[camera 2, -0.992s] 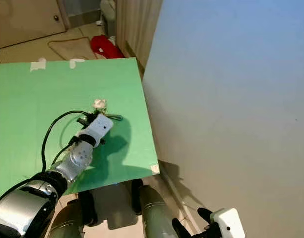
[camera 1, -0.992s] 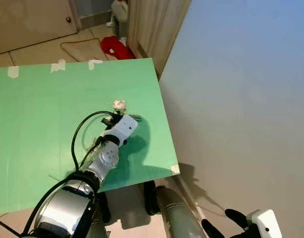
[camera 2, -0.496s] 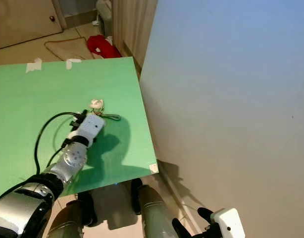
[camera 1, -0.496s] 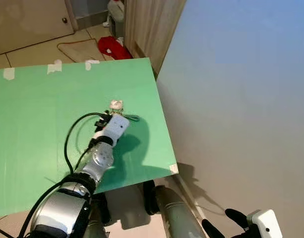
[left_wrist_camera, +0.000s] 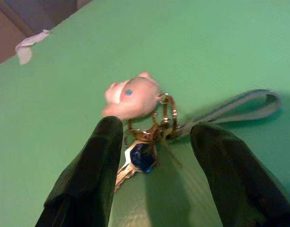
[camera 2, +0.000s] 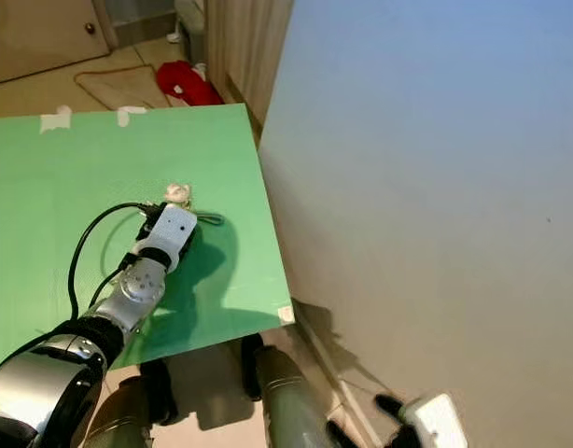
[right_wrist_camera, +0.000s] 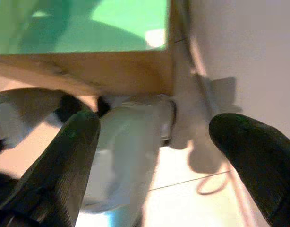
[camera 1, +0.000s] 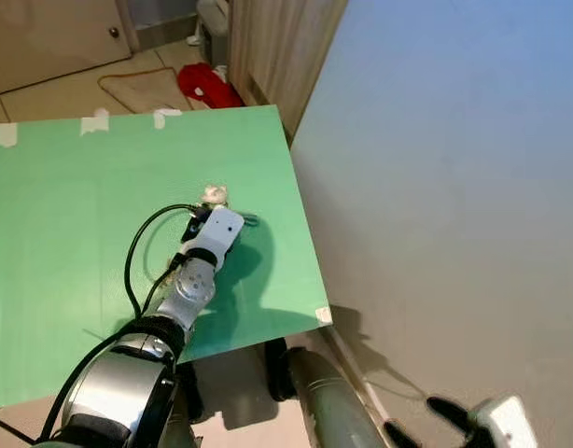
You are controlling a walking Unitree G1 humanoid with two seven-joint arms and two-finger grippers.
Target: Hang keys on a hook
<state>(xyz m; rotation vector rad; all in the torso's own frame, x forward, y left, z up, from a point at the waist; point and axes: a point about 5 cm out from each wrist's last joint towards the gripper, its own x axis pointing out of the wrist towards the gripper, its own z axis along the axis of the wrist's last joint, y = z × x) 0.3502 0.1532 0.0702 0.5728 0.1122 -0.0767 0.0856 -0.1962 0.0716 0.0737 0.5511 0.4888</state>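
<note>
Up close, the left gripper straddles the keys, fingers spread, on the green table.

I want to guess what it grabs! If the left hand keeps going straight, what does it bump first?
Probably the bunch of keys on brass rings lying on the green tabletop, between the open black fingers of the left hand.
</note>
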